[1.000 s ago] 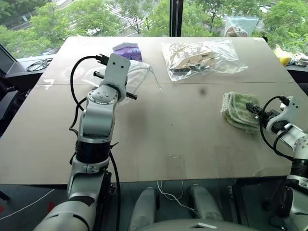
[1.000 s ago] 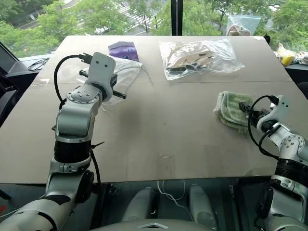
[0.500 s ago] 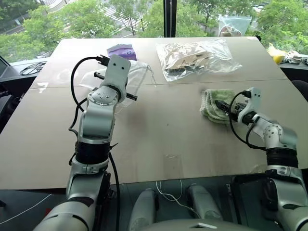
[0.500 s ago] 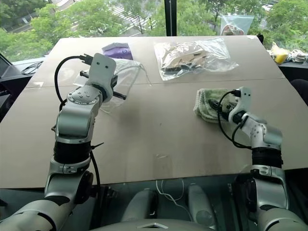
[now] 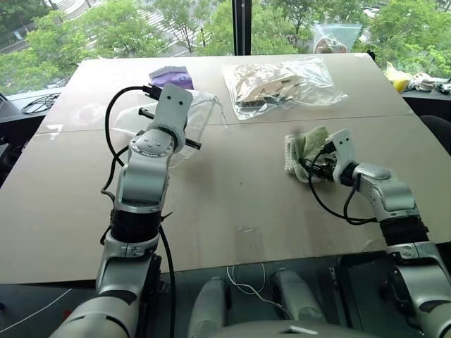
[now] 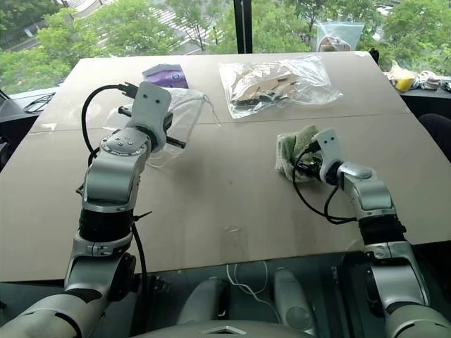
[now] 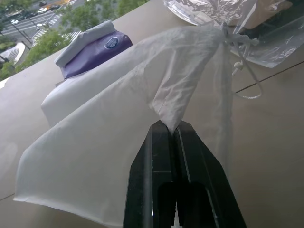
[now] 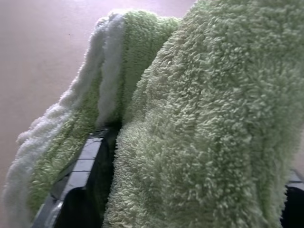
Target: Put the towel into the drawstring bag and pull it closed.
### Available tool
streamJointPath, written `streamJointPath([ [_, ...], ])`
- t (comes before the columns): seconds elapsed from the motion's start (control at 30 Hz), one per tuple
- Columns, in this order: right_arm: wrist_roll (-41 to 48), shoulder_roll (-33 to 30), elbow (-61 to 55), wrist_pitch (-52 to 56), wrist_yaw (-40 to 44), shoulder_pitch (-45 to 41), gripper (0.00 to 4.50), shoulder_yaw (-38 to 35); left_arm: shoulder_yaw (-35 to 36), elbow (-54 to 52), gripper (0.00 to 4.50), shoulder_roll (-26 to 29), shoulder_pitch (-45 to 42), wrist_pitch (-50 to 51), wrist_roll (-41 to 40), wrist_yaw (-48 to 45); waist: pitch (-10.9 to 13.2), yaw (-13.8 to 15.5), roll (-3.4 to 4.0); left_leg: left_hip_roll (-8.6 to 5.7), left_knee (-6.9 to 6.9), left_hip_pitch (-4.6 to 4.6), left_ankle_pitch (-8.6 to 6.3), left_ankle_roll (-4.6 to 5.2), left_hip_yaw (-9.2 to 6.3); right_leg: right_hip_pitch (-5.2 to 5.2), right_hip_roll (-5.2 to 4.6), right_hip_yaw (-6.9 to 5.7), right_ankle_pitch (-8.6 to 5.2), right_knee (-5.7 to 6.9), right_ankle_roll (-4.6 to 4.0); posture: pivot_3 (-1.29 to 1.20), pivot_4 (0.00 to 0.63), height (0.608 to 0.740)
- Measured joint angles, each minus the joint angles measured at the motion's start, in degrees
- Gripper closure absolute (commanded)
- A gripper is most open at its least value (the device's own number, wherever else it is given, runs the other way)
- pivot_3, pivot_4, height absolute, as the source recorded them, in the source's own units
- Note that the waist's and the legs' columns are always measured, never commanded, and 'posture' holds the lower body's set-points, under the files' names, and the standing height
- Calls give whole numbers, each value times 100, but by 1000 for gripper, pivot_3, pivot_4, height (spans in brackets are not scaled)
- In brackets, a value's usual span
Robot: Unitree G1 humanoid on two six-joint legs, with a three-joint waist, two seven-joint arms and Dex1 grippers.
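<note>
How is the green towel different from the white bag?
The towel is fluffy, thick and green; the drawstring bag is thin, see-through white. The towel is smaller, the bag bigger, with cords at its mouth. Each sits in a claw: towel right, bag left.

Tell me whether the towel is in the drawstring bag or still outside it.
Outside. The towel is bunched on the table in the right gripper, well apart from the drawstring bag pinched by the left gripper.

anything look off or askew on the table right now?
Nothing spilled or damaged. The light green terry towel is bunched and rucked up on the table around the right tool, not flat. The translucent white drawstring bag is tented upward where the shut left tool pinches its fabric.
</note>
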Motion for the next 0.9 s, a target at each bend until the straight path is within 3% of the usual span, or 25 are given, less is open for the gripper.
streamJointPath([
  [0.07, -236, 3, -2, -506, 76, 76, 3361, 167, -2, 11, 4500, -1, 55, -20, 0, 0, 0, 0, -1, 0, 4, 2, 0, 0, 2, 2, 0, 1, 1, 0, -1, 0, 150, 740],
  [0.17, -525, -6, 7, -1130, 118, 171, 4377, 314, -2, 41, 4500, -2, 57, -23, -3, 0, 0, 1, -1, 1, 6, 4, 1, 0, 5, 2, 0, 2, 1, 0, -1, 0, 150, 740],
  [0.43, -562, 65, -143, -1414, 300, 270, 4384, 275, 114, 222, 4500, -132, 52, -79, -293, -16, 2, 0, 0, 4, 1, -2, 0, 0, 3, -4, 3, 3, 2, 1, -3, 0, 150, 740],
  [0.6, 914, 611, -1407, 97, 687, 414, 4384, 56, 642, 502, 4500, -247, -95, -578, -1033, -461, 18, 82, 21, 2, -1, -39, 1, -1, -3, -34, -1, -1, 6, 4, -10, 0, 150, 740],
  [0.73, 1853, 628, -2320, 1078, 699, 351, 4384, -255, 977, 558, 4500, -309, -99, -697, -1622, -794, 20, 211, 22, -8, -1, -47, 0, -1, -3, -36, -13, -3, 6, -4, -11, 0, 150, 740],
  [0.9, 2400, 775, -2904, 1584, 585, 108, 4384, -232, 1210, 654, 4500, -269, -42, -442, -2419, -1359, 20, 267, 22, -16, 1, -49, 0, -1, -3, -35, -19, -5, 2, -6, -4, 0, 150, 740],
])
